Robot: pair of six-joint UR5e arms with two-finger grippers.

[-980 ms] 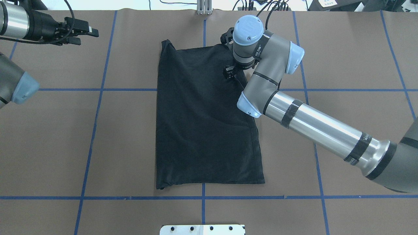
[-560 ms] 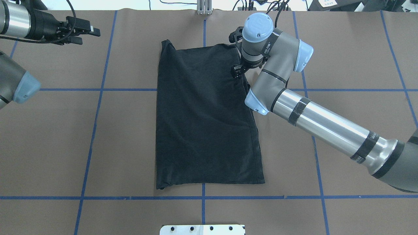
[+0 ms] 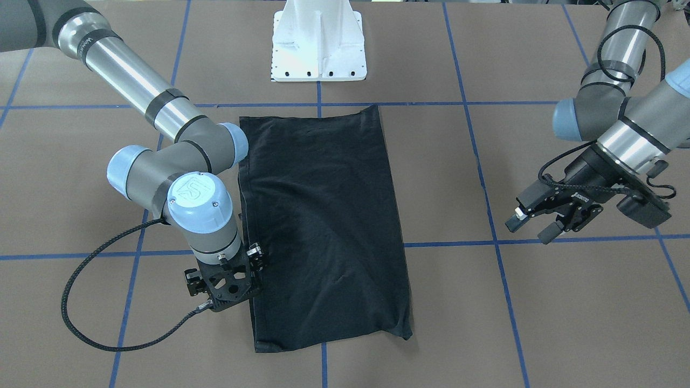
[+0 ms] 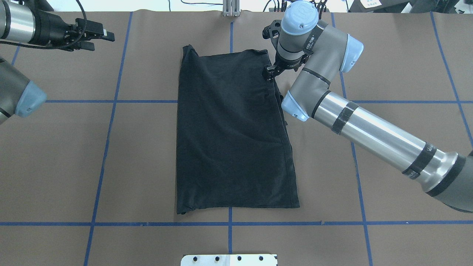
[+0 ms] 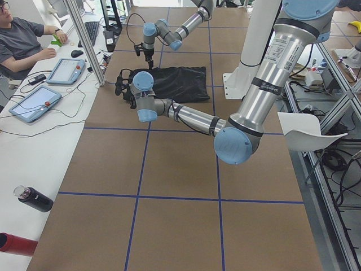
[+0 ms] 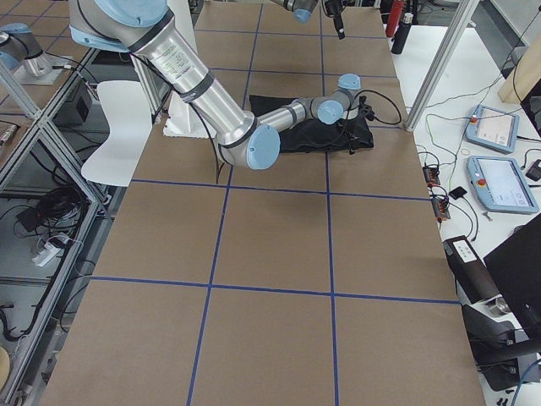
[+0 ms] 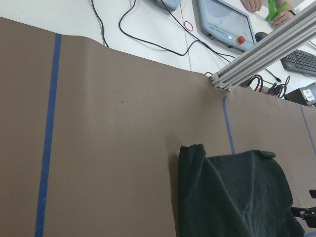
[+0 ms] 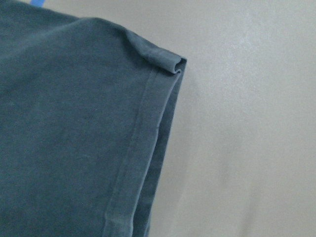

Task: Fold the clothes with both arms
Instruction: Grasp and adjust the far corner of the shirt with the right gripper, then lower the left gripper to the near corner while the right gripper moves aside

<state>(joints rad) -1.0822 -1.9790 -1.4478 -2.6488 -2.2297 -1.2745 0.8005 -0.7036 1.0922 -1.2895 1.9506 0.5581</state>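
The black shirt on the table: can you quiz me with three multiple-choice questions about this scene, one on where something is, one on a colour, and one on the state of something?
1. Where does the right arm end?
A. High up, beside the other arm.
B. At one long edge of the shirt, near a corner.
C. Over the white base.

2. What colour are the tape lines on the table?
A. Yellow.
B. Red.
C. Blue.

3. How are the left arm's fingers?
A. Spread apart, holding nothing.
B. Clamped on a sleeve.
C. Shut on a cable.

Answers: 1 B, the overhead view shows its wrist over that edge; 2 C, blue grid lines cross the brown surface; 3 A, the front-facing view shows a gap between them, with nothing in it.
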